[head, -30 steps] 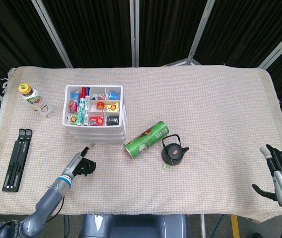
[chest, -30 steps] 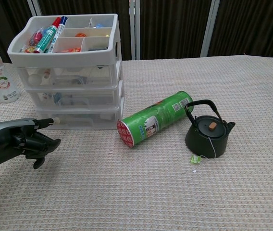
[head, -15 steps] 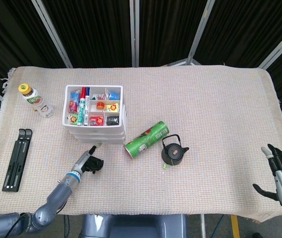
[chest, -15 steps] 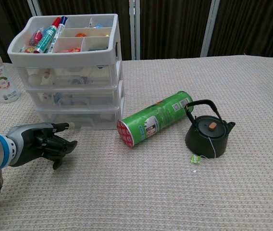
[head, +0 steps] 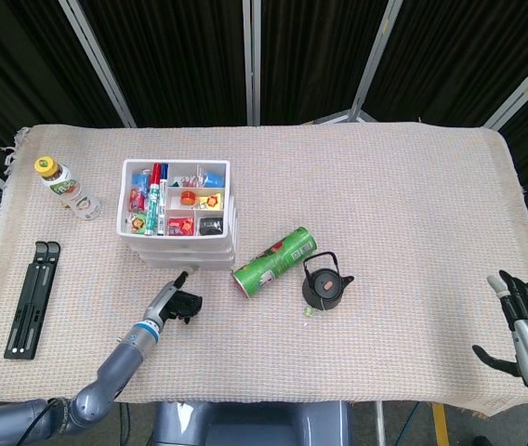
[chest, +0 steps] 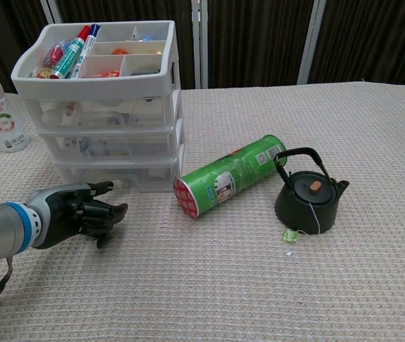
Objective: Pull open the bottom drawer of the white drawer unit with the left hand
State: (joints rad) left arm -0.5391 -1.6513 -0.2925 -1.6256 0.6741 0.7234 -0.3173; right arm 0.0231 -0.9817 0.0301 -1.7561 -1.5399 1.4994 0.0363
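Beige woven cloth covers the worktop (head: 394, 186). Since a second ago the left robot hand (chest: 81, 215) has slid rightward and closer to the white drawer unit (chest: 106, 107), whose bottom drawer (chest: 113, 174) sits closed just beyond its fingertips. One finger stretches forward, the others curled, grasping nothing. The right robot hand (head: 524, 321) rests splayed and empty near the worktop's corner.
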